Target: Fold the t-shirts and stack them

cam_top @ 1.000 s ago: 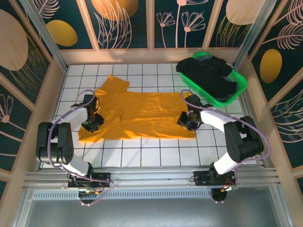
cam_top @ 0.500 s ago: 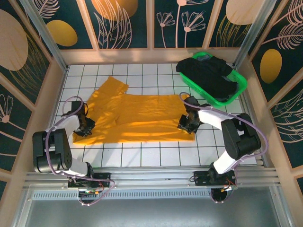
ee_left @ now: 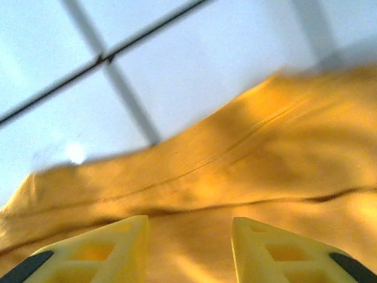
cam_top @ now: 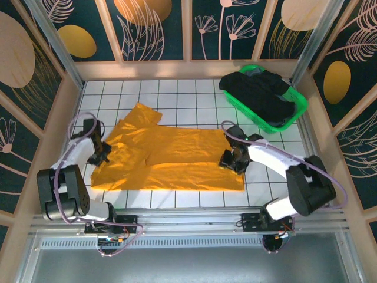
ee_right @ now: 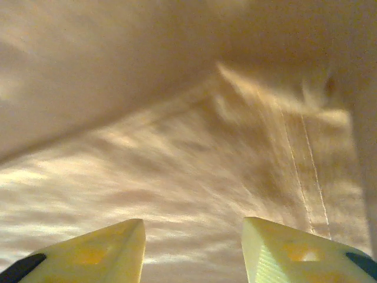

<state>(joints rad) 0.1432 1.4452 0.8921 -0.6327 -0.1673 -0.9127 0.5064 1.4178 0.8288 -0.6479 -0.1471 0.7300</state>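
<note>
The orange-yellow t-shirt lies spread flat across the white tiles, its length running left to right and a sleeve pointing to the back left. My left gripper rests at its left edge, fingers apart over the cloth, gripping nothing. My right gripper sits on the shirt's right end, also open, with blurred fabric beyond its fingertips. The black t-shirt lies bunched in the green basket.
The green plastic basket stands at the back right corner. Wooden walls close in the tiled floor on the left, right and back. Bare tiles show behind the shirt and along the near edge.
The orange shirt has slid toward the near edge and lies flatter. Both grippers' fingers have spread apart. My left gripper shifted left; the right one came a little nearer.
</note>
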